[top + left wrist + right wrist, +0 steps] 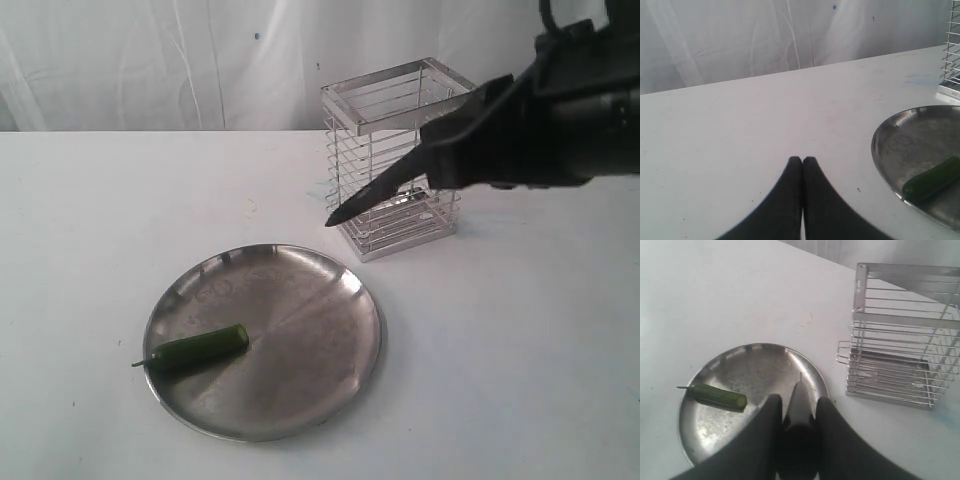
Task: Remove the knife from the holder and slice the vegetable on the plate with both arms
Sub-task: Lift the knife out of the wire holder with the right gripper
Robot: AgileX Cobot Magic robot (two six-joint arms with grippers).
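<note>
Right tool [799,401] fills the near field of the right wrist view, its two black fingers [771,415] pinching the knife [372,190] by the handle, blade between them and pointing forward.

- Knife: out of the holder [372,150], held in the air. In the exterior view the dark blade slants down and to the left. Its tip hangs in front of the holder's lower half and touches nothing. From the right wrist view the tip lines up over the far part of the plate [310,340].
- Vegetable [200,347]: one green pepper lying flat on the left part of the plate. The thin stem reaches the left rim and the blunt end turns toward the plate's middle. It lies well apart from the blade.
- Plate: round, dull steel, flat on the tabletop [120,220], in front and to the left of the holder and not touching it.
- Holder: wire cage, upright, at the back of the tabletop near the pale backdrop [150,60].
- Right arm [590,110]: bulky and black, enters from the upper right of the exterior view.
- Left tool [802,162]: seen only in its own wrist view. Its fingers are pressed together with nothing between them, well above bare tabletop. The plate's rim and the vegetable show off to one side, clear of the fingers.
</note>
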